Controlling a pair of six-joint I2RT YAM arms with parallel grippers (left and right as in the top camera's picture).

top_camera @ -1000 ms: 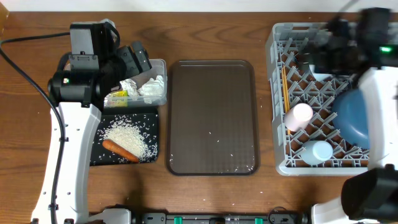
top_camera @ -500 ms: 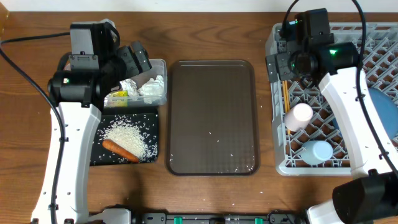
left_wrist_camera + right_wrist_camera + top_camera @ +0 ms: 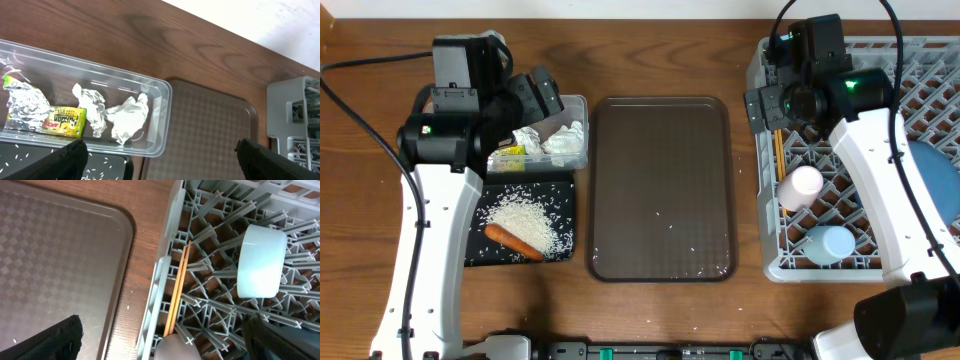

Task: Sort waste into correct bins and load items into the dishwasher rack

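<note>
The left tool (image 3: 535,95) hovers over the clear tub (image 3: 582,130), jaws spread wide and empty. The tub holds the crumpled napkins (image 3: 125,117) and the wrapper (image 3: 45,117), which keeps dry waste apart from food. Just beside it, toward the robot, the black tray (image 3: 480,255) carries the rice (image 3: 525,222) and the carrot (image 3: 512,241).

The brown serving tray (image 3: 660,180) lies in the middle, bare except for a few stray grains (image 3: 670,226), so it probably needs one more pass. Open tabletop (image 3: 660,50) borders it, giving both arms room.

At the right, the dishwasher rack (image 3: 770,262) holds the chopsticks (image 3: 177,287) flat along its left wall. Between its pegs sit the pale bowl (image 3: 261,262), the pinkish cup (image 3: 801,186), the light blue cup (image 3: 830,244) and the blue plate (image 3: 938,190). The right tool (image 3: 770,100) hangs over the rack's left rim, jaws wide, holding nothing.
</note>
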